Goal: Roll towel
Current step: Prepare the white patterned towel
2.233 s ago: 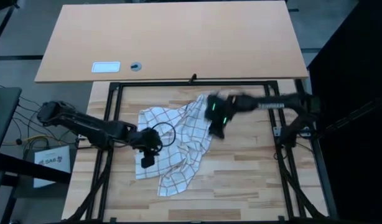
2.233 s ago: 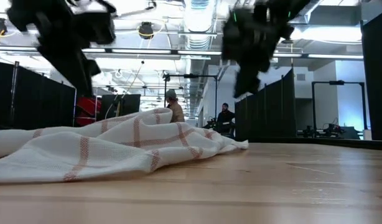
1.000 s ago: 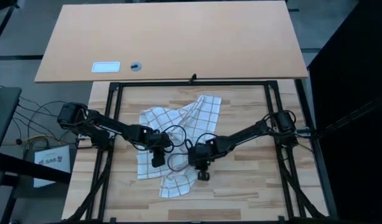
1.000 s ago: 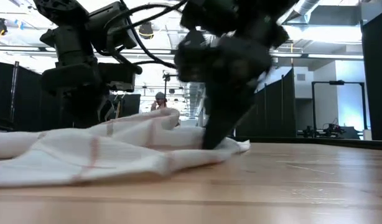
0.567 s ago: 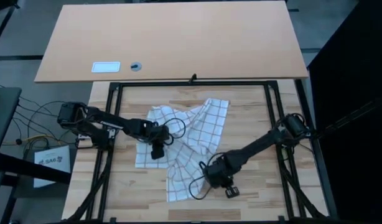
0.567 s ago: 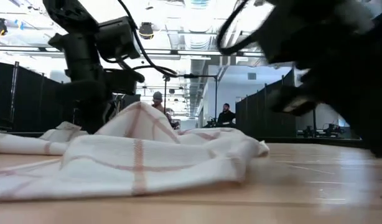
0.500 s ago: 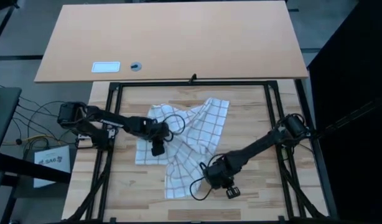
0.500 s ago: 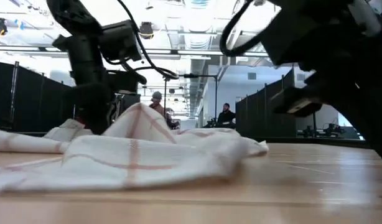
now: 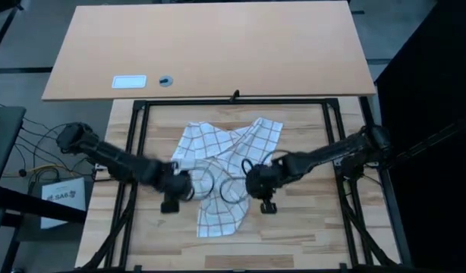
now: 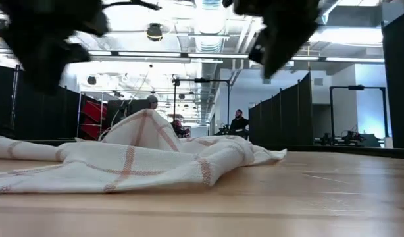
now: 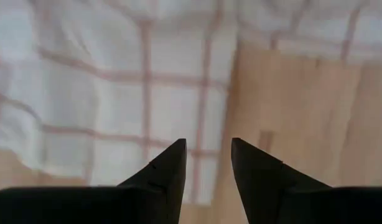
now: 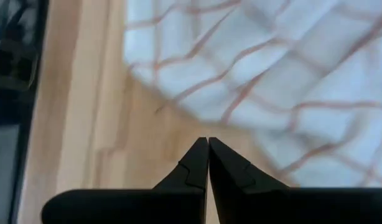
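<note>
Low view puts you at counter height: the towel lies crumpled on the wooden counter, humped in the middle, with one corner trailing out to the right. Both arms hang above it, clear of the cloth, one dark shape at the upper left and one at the upper right. Beyond the counter you can see the room, with a person standing far off by the dark partitions.

From the high view, the towel sits at the middle of the counter, spread unevenly, its narrow end reaching toward the near edge and its wider end toward the far rail. Your left gripper is just off the towel's left edge, over bare wood. Its wrist view shows the jaws apart, holding nothing, with checked cloth and wood beyond them. Your right gripper is just off the towel's right edge, also over wood. Its wrist view shows the jaws pressed together with nothing between them.

Farther back stands a second, lighter table, carrying a small white card and a small round thing beside it.
</note>
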Controlling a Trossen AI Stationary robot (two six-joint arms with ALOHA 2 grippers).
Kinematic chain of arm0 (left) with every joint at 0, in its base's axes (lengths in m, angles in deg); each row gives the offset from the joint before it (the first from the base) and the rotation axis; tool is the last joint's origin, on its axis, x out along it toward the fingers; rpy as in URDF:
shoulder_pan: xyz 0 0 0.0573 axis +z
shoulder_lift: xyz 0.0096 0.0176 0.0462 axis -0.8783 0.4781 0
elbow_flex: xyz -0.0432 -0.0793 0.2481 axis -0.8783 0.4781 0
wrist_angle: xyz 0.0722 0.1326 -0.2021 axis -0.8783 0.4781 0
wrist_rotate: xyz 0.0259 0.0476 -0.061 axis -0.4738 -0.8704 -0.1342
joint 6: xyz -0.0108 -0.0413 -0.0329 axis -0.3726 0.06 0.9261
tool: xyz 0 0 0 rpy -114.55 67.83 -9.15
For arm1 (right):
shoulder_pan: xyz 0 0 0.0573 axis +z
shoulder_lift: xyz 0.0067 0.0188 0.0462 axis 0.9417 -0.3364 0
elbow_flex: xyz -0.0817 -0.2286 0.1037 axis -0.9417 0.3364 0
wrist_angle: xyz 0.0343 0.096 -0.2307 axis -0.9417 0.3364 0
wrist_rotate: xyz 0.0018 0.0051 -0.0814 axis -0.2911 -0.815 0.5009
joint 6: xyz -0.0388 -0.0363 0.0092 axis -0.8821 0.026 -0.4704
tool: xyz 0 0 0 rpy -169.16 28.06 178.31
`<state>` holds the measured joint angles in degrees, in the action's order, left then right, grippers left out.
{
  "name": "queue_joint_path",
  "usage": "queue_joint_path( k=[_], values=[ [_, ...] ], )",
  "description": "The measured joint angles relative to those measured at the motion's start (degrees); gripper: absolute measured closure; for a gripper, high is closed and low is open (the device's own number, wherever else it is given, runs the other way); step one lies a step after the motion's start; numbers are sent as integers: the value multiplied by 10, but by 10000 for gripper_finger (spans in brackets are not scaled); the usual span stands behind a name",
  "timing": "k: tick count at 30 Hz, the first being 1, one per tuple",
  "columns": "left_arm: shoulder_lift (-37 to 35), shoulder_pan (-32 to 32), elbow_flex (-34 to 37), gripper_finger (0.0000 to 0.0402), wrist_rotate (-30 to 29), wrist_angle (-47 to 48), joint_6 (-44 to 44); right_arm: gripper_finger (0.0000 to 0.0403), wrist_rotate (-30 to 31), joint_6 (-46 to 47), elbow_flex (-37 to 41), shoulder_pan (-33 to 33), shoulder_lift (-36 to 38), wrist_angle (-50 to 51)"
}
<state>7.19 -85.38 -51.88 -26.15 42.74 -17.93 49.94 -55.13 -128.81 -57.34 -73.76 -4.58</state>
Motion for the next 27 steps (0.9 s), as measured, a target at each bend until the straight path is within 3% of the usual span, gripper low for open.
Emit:
queue_joint_path(
  k=[3,6,11,20,27],
  values=[
    [7,-80,28,289,-20,-34,69,403,1,-3,1,-22,-5,-27],
    [14,-117,46,288,-91,-25,95,403,-1,-9,1,-35,-9,-40],
    [11,-104,44,271,-117,-33,135,403,-5,-9,2,-47,-9,-37],
    [47,-105,91,219,-95,-65,91,403,-16,-11,3,-48,-9,-24],
    [99,-98,126,232,-113,-71,101,403,-16,-11,3,-48,-9,-26]
  ],
)
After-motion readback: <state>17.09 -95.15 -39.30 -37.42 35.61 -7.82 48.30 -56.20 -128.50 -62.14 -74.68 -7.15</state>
